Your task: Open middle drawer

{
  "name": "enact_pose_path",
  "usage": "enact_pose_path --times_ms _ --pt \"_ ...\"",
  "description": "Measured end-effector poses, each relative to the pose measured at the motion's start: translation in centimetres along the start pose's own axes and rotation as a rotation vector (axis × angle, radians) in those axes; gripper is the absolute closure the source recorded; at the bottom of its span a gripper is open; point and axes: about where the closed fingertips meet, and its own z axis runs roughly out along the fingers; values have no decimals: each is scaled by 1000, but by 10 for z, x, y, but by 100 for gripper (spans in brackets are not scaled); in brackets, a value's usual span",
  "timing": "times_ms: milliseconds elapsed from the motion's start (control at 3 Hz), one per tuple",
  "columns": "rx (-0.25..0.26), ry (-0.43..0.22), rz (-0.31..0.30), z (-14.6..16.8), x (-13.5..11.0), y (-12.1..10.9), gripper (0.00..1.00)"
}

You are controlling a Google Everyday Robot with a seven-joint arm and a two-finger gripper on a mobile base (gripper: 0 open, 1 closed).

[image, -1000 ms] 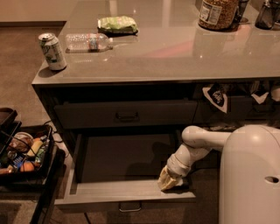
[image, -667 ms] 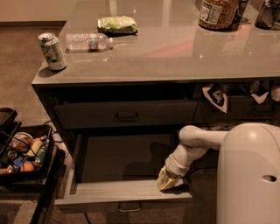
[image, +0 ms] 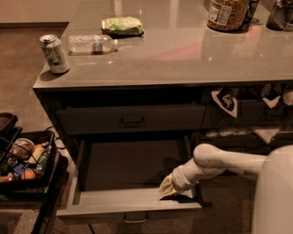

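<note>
The middle drawer (image: 132, 201) is a wide dark grey drawer. It stands pulled far out below the counter and shows a plain grey, empty interior. Its small loop handle (image: 136, 219) sits at the centre of the front, at the bottom of the view. My gripper (image: 166, 187) is at the end of the white arm (image: 215, 160), which reaches in from the right. It is inside the drawer, against the inner side of the front panel, right of centre.
A slimmer closed drawer (image: 132, 119) sits above the open one. On the counter top (image: 183, 55) are a soda can (image: 54, 53), a water bottle (image: 91, 44), a green bag (image: 122, 25) and a jar (image: 227, 13). A black bin of snacks (image: 25, 160) stands on the floor at left. Cluttered shelves (image: 249, 114) are at right.
My arm and gripper have shifted a little to the left along the drawer's front panel. The drawer stays pulled out about as far.
</note>
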Motion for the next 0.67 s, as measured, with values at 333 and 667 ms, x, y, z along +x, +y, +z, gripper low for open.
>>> enact_pose_path --times_ms 333,667 --pt "69 21 -7 0 5 -16 100" --pt "69 21 -7 0 5 -16 100"
